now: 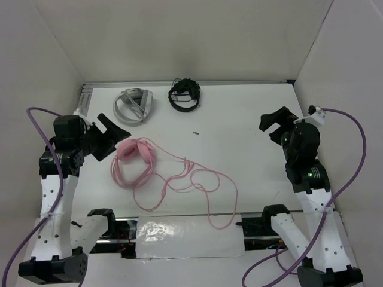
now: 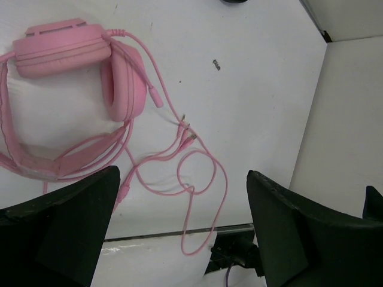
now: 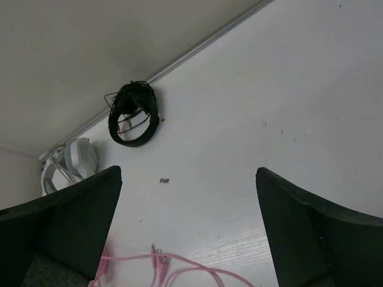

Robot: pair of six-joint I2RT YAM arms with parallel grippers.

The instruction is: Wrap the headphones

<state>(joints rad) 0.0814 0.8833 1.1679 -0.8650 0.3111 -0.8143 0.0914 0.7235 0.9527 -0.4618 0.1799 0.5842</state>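
The pink headphones [image 1: 134, 152] lie flat on the white table, left of centre, ear cups folded together, headband curving toward the near edge. Their thin pink cable [image 1: 203, 185] sprawls in loose loops to the right and toward the front edge. In the left wrist view the ear cups [image 2: 122, 81] and the cable [image 2: 200, 173] lie below and ahead of the fingers. My left gripper [image 1: 106, 139] hovers open just left of the headphones, nothing in it. Far from them, at the table's right side, my right gripper [image 1: 276, 122] hangs open and empty. The right wrist view catches the cable's plugs [image 3: 157, 262] and some of the cable.
Black headphones [image 1: 184, 94] and grey-white headphones [image 1: 134, 105] lie by the back wall. A small dark speck [image 1: 195, 133] sits mid-table. A shiny plastic sheet [image 1: 188, 238] covers the near edge between the arm bases. White walls close in the left, right and back.
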